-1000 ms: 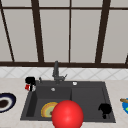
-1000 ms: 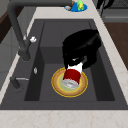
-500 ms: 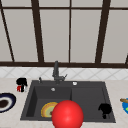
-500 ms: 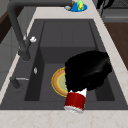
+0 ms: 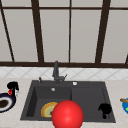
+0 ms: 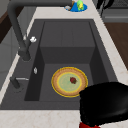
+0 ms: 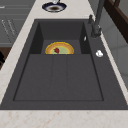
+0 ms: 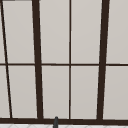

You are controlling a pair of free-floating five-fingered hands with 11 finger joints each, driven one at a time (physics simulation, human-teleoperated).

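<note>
My left hand point(image 5: 12, 86) hovers over the left counter, just above a dark blue bowl point(image 5: 5, 102). Its fingers are curled round a small red and white can point(image 5: 10, 92). In the left side view the same hand point(image 6: 103, 103) looms large at the lower right, with the can's red bottom point(image 6: 87, 125) peeking out under it. A yellow-rimmed plate point(image 6: 69, 81) lies in the sink's left basin with a small red bit point(image 6: 72, 80) on it. My right hand point(image 5: 105, 110) hangs idle at the sink's front right edge.
A big red round shape point(image 5: 67, 113) sits at the front and covers part of the plate point(image 5: 47, 110). The dark faucet point(image 5: 56, 71) stands behind the sink. A blue dish point(image 6: 78, 6) with green and yellow food is on the right counter. The draining side point(image 7: 60, 77) is bare.
My left hand has carried the red can away from above the plate in the sink, leftward to the left counter. The right hand and the red round shape have not moved.
</note>
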